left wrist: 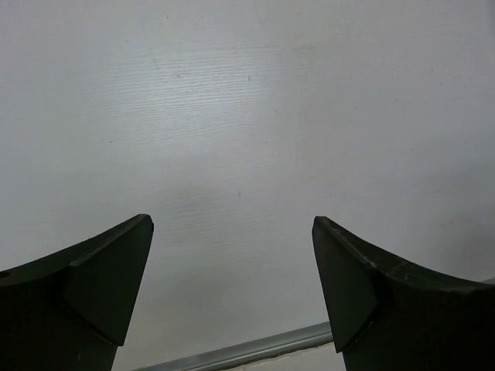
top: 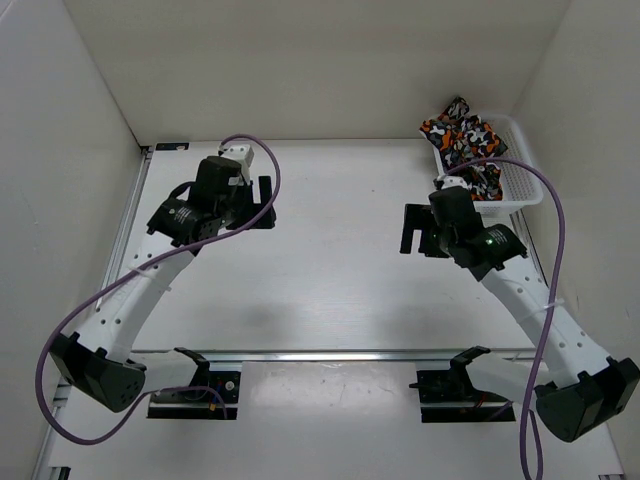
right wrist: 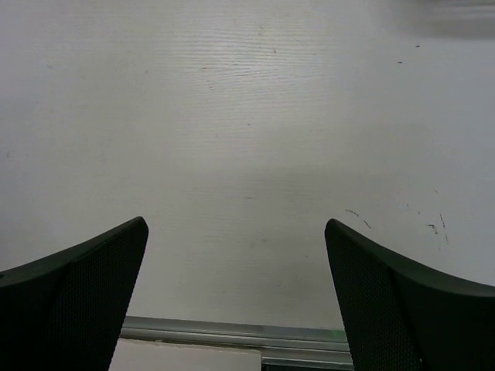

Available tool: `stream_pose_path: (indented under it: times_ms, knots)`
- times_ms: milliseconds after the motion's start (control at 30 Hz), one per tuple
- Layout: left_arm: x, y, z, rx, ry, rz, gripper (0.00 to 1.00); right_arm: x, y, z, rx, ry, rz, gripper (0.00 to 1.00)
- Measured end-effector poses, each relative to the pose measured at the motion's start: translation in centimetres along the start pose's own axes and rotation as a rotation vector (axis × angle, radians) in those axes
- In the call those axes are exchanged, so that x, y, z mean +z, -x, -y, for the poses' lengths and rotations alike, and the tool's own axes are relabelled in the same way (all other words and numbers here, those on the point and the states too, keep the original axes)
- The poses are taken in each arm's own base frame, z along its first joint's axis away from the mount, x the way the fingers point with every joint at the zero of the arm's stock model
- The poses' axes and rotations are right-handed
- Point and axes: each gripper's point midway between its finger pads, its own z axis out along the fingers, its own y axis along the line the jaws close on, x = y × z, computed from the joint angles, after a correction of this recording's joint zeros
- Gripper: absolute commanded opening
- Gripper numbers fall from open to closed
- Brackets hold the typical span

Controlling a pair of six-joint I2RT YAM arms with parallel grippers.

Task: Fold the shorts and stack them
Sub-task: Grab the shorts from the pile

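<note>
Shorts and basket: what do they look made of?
Shorts: soft fabric with a matte look. They lie crumpled and bunched, and carry an orange, black and white blotch print. Whether woven or knit cannot be told.
Basket: probably moulded plastic, plain white. The signs are its rigid rim and slotted, mesh-like walls.

High rear overview, wrist cameras close above shared table (top: 330, 290)

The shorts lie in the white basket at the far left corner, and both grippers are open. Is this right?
No. The top external view shows the shorts in the basket at the far right corner. The left gripper and right gripper are open.
</note>
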Motion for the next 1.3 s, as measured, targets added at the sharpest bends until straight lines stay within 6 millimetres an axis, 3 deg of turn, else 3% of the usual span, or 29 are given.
stream_pose_path:
  times_ms: [233, 400, 567, 700, 833, 1033, 1133, 1167, 1200, 1233, 1300]
  knots:
    - [-0.8, 0.4, 0.2, -0.062, -0.012, 0.039, 1.00, -0.5, 0.5, 2.0, 0.055, -0.096, 0.056, 1.00]
    - [-0.4, -0.3, 0.2, -0.082, -0.011, 0.023, 1.00, 2.0, 2.7, 4.2, 0.108, -0.224, 0.016, 1.00]
    - [0.4, -1.0, 0.2, -0.082, -0.003, -0.009, 1.00, 6.8, 8.8, 9.1, 0.260, -0.348, -0.012, 1.00]
    - [2.3, -2.0, 0.1, -0.072, 0.018, -0.065, 1.00, 12.1, 14.2, 13.5, 0.383, -0.390, -0.007, 1.00]
    - [3.8, -3.2, -0.1, -0.062, 0.042, -0.124, 1.00, 17.0, 16.4, 17.5, 0.445, -0.430, -0.024, 1.00]
    - [5.1, -3.6, -0.4, -0.056, 0.071, -0.155, 1.00, 23.2, 18.6, 21.6, 0.482, -0.445, -0.008, 1.00]
    - [6.1, -3.6, -0.4, -0.052, 0.084, -0.171, 1.00, 25.9, 19.2, 22.8, 0.482, -0.428, 0.013, 0.83]
    - [6.6, -3.7, -0.4, -0.051, 0.088, -0.180, 1.00, 26.7, 19.1, 23.0, 0.479, -0.423, 0.015, 0.69]
    - [6.9, -3.8, -0.4, -0.050, 0.092, -0.189, 1.00, 27.2, 19.0, 23.1, 0.472, -0.417, 0.014, 0.34]
    - [7.3, -4.0, -0.4, -0.048, 0.096, -0.200, 1.00, 27.7, 18.8, 23.2, 0.465, -0.414, 0.013, 0.16]
    - [7.9, -4.5, -0.5, -0.045, 0.105, -0.221, 1.00, 28.0, 18.9, 23.4, 0.465, -0.417, 0.020, 0.00]
